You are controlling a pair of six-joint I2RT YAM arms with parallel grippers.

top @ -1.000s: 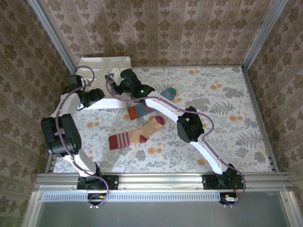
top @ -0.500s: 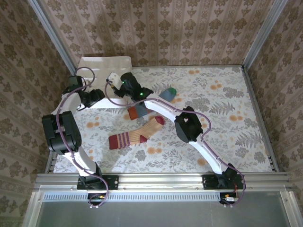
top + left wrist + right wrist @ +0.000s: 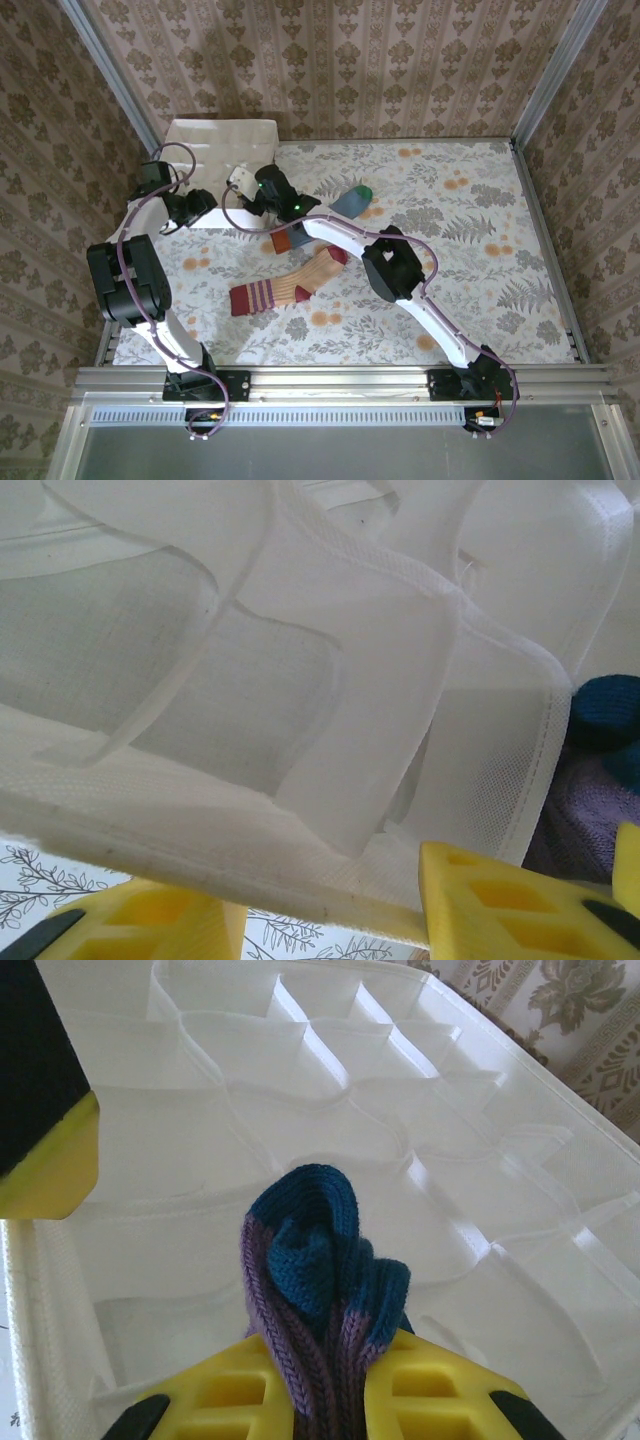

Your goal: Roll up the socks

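Nearest you on the bench [image 3: 480,260], the peach sock [image 3: 285,285] lies flat, its maroon-striped cuff pointing to 8 o'clock. Just beyond it, at 1 o'clock, lies the grey-blue sock [image 3: 345,200]; your right arm [image 3: 400,270] crosses above its orange cuff end. Farther off, in the bench's 10 o'clock corner, sits the white partitioned box [image 3: 480,1160]. Your right gripper [image 3: 320,1380] has its jaws clenched on the bunched purple sock [image 3: 310,1260], above the box's cells. Your left gripper [image 3: 330,920] has its jaws parted at the box's near rim.
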